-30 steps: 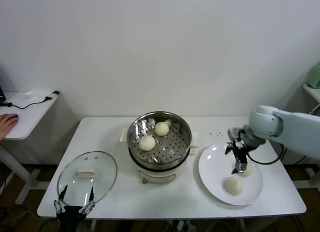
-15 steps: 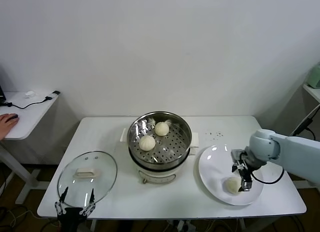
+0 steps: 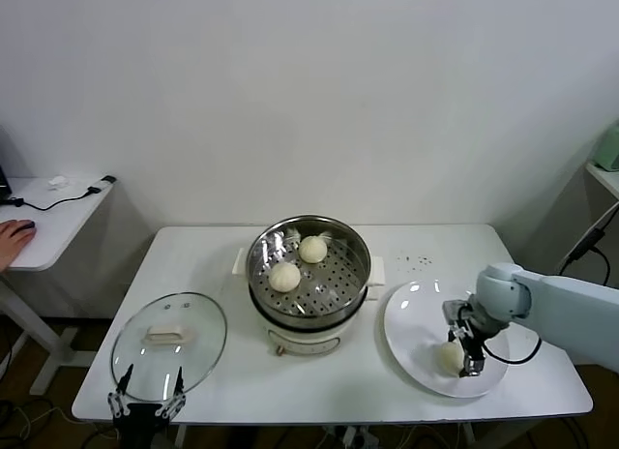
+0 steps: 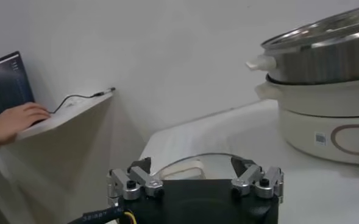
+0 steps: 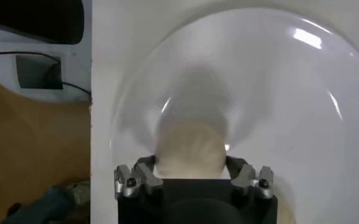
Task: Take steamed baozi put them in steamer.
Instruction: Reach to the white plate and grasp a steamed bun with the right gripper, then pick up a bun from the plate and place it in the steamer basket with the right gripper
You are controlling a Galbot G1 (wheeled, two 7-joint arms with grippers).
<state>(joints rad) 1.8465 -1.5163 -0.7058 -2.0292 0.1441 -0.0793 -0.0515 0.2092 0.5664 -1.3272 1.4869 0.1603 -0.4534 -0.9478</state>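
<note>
The steel steamer (image 3: 359,272) stands on its cream base mid-table and holds two steamed baozi (image 3: 284,276) (image 3: 312,249). Another steamed baozi (image 3: 446,356) lies on the white plate (image 3: 411,318) to the right. My right gripper (image 3: 463,358) is down on the plate, and its fingers are closing on both sides of that baozi (image 5: 189,146). In the right wrist view the right gripper (image 5: 189,165) shows the bun filling the gap between the jaws. My left gripper (image 3: 145,403) hangs open at the table's front left edge, in front of the glass lid, holding nothing.
The round glass lid (image 3: 169,343) lies flat on the table's front left, its handle (image 4: 182,171) just past the left gripper (image 4: 191,163). The steamer (image 4: 325,55) rises behind it. A side table (image 3: 53,222) at far left holds a cable and a person's hand (image 3: 14,238).
My right gripper has dropped from above the plate's far side down to the near baozi and is closing its fingers round it. The left arm has not moved.
</note>
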